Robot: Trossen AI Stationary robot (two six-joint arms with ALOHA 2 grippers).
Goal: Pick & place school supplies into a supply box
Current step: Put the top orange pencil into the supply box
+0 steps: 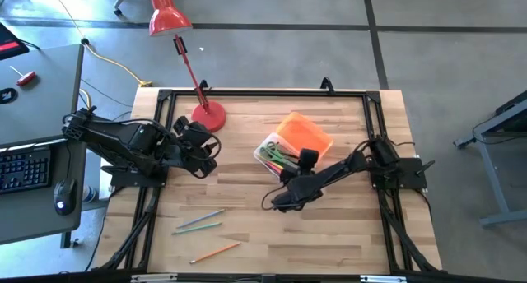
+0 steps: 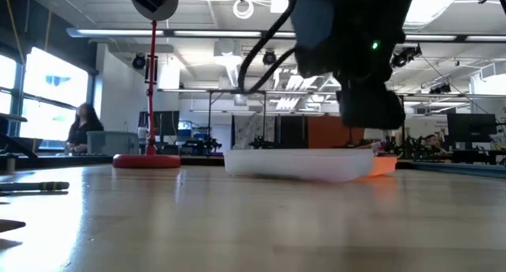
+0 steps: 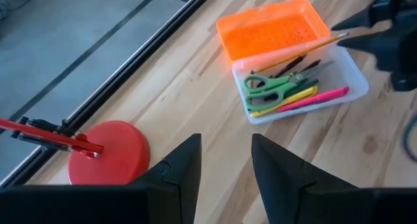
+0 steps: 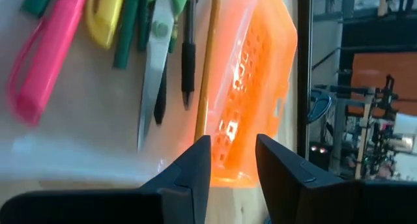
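the supply box, a clear plastic tray, sits just right of the worktop's centre in the high view, with its orange gridded lid lying open on the 1 o'clock side, touching it. inside the tray the left wrist view shows green-handled scissors, a pink highlighter, a yellow marker and a dark pen. an orange pencil lies tilted across the tray's edge next to the lid, one end over the lid's side.

the right pincer hangs just above the tray, at its 4 o'clock edge, fingers parted and holding nothing; in its own wrist view the two dark fingers stand apart with the orange pencil and the lid beyond the gap. in the low view the right arm's dark bulk hangs over the box, its fingertips just above the rim.

the left pincer waits near the red lamp base, at about 5 o'clock from it and at 9 o'clock from the box, jaws open and empty.

three loose pencils remain on the worktop toward 7 o'clock from the box, well apart from it: a grey-green one, a green one just beside it, and an orange one nearer the front edge.
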